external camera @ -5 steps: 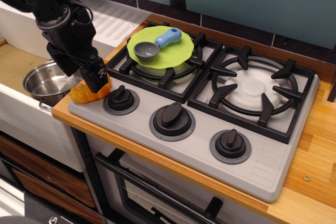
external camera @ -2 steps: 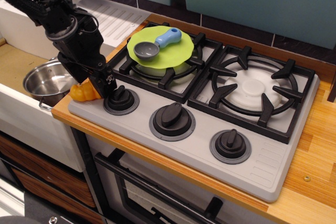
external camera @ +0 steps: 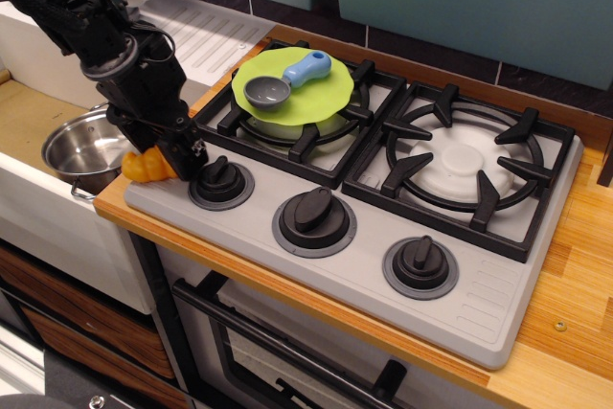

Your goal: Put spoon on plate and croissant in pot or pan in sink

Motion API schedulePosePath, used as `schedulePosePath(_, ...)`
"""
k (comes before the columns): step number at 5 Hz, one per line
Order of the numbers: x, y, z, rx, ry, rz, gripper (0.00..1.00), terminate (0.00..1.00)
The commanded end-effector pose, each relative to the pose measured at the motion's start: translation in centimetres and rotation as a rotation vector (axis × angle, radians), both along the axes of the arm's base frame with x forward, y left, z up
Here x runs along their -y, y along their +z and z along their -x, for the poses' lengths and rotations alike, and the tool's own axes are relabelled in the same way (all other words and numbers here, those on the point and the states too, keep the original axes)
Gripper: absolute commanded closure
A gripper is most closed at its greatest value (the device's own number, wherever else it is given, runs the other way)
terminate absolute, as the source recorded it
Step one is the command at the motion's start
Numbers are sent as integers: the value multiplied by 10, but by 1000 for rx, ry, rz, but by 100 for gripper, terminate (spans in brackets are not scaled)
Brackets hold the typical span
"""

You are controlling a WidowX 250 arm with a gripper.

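Nearest the camera, the wooden bench (external camera: 575, 352) carries the grey stove top (external camera: 383, 265) with three knobs along its front edge. At the stove's front left corner lies the croissant (external camera: 146, 166), close to the edge above the sink. Its long axis appears to run roughly left to right, though the right end is hidden.

The pincer (external camera: 184, 155) sits low against the croissant's right end, so the croissant extends from it toward the sink. How far the jaws stand apart cannot be told, as the black housing covers them; whether they actually hold the croissant is likewise unclear.

Just beyond the bench edge, to the left, the pot (external camera: 81, 148) stands upright in the sink (external camera: 29, 117), open and apparently empty. Judgement: the croissant needs a short carry leftward over the edge.

Farther back, the spoon (external camera: 287, 81) already rests on the plate (external camera: 326, 102), which sits on the rear left burner. That part appears complete.
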State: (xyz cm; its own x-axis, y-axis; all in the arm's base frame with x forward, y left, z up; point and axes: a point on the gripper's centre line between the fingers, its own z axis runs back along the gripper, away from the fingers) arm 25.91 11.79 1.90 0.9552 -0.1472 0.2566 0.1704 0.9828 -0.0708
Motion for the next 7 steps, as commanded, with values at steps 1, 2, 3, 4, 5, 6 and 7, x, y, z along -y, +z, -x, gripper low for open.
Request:
schedulePosePath(1,2,30,-8,-7,21,-29,100,0)
schedulePosePath(2,-8,50,-8,-23,-4,-41,100,0)
schedulePosePath(3,-31,67,-16,-12,-66,-4,100,0)
schedulePosePath(4,-57,66,-22,-1,-91,27,100,0)
schedulePosePath(5,-76,61,-22,12,-96,27,100,0)
schedulePosePath(6,-91,50,-17,21,-101,45,100,0)
schedulePosePath(7,-99,33,-12,41,-97,69,100,0)
